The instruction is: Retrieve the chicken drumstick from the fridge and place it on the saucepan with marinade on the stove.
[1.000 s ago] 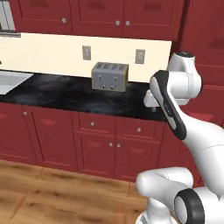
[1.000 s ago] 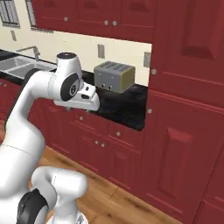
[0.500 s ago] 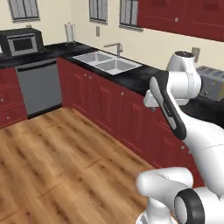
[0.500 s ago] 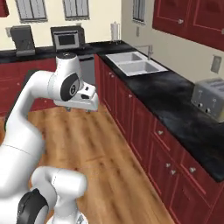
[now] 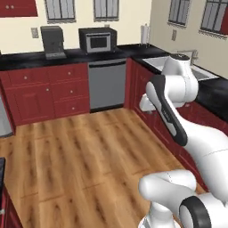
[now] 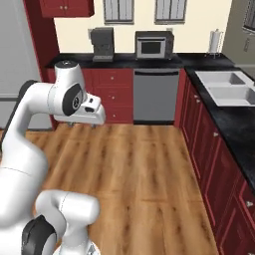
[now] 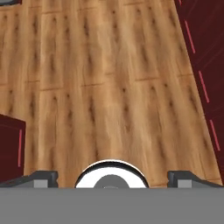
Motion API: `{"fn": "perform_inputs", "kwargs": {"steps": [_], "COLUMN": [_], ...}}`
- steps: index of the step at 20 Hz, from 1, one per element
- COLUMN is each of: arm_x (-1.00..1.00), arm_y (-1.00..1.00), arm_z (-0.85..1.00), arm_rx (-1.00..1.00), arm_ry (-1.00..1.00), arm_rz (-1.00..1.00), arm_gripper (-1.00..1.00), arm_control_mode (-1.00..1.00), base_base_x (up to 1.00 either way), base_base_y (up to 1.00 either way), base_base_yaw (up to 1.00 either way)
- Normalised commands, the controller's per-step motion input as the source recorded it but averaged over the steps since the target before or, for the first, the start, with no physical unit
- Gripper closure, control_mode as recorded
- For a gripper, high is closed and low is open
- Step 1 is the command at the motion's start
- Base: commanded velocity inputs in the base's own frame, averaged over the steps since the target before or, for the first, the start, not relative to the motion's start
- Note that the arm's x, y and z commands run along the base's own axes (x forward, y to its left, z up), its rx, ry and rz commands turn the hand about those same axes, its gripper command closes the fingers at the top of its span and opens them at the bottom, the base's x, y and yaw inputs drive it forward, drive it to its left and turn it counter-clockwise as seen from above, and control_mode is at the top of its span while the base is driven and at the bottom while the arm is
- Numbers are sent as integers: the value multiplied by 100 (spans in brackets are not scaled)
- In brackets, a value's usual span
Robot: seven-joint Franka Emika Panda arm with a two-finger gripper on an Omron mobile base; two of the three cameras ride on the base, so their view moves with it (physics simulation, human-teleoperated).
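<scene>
Nearest, the tool [image 7: 112, 178] hanging over bare wooden floor [image 7: 109, 87], tips spread wide apart with nothing between them. Off to the left in the right base view, past the arm, the tall grey fridge [image 6: 12, 64] beside its dark red side panel, front apparently closed. Chicken drumstick presumably shut away inside, so its shelf and its lie impossible to tell from here. Along the right, a black surface [image 6: 229, 124] over red cabinets, with a double sink [image 6: 226, 87] set in near its far corner. Farthest, against the back wall, a grey dishwasher [image 6: 155, 94] under a second surface carrying a microwave [image 6: 153, 46] and, toward its left end, a coffee machine [image 6: 102, 44]. As for handling, by judgement only: likely light and small, firm at the bone but soft and yielding at the meaty end, possibly a little slick, not fragile. Best taken across the thick middle of the meat, tips closing on the two broad sides, rather than on the narrow bone end, where rolling or swinging seems likely. Door to be opened first.
</scene>
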Motion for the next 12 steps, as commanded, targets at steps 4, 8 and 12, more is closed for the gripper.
{"fn": "perform_inputs", "kwargs": {"steps": [4,8,12], "arm_x": [0,0,0], "arm_y": [0,0,0], "arm_z": [0,0,0], "arm_rx": [0,0,0], "arm_ry": [0,0,0], "arm_rz": [0,0,0], "arm_gripper": [-100,-100,-100], "arm_control_mode": [100,100,100], "base_base_x": [100,100,100], "base_base_y": [10,15,17], "base_base_yaw": [4,0,0]}}
